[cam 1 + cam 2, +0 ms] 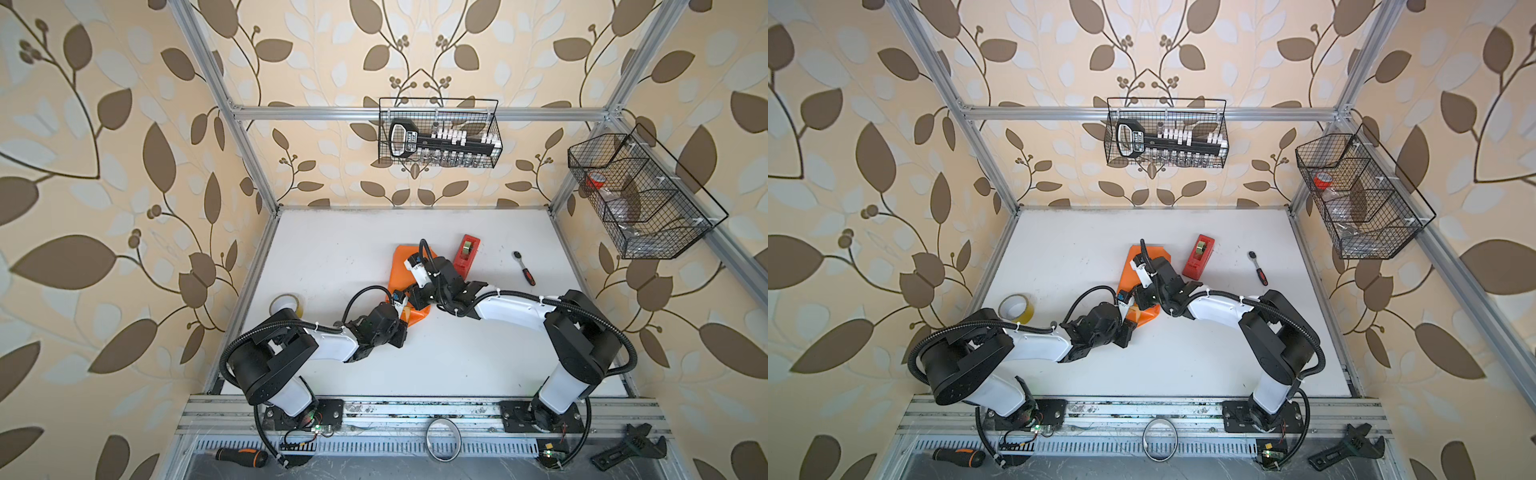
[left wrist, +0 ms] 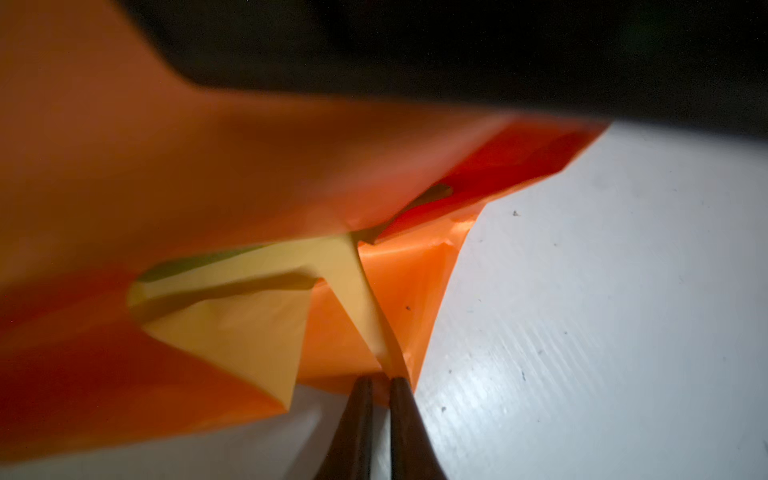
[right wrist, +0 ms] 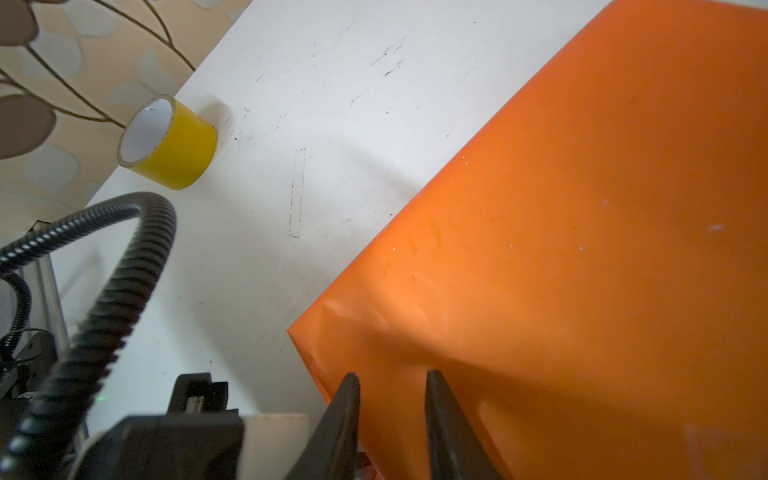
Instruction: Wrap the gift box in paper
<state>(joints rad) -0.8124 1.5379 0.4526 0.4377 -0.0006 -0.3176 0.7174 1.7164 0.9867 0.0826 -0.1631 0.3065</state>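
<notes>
The white tabletop (image 1: 457,357) carries the work at its middle. There both arms meet over a parcel of the paper (image 1: 402,258), glossy orange side out, with the red tape dispenser (image 1: 467,255) just beside it. The gift box (image 2: 195,266) sits inside the wrap, and only a thin greenish sliver shows through an open end fold in the left wrist view. The step in hand looks like closing that end. The right gripper (image 3: 390,376) rests on the parcel's top near a corner, jaws narrowly apart and holding nothing, seemingly steadying it. The left gripper (image 2: 380,380) has its jaws slightly apart at the tip of a pale yellow flap (image 2: 365,307). Next, I judge, the flap needs drawing taut and folding flat against the box end, gently enough not to tear the thin sheet.
</notes>
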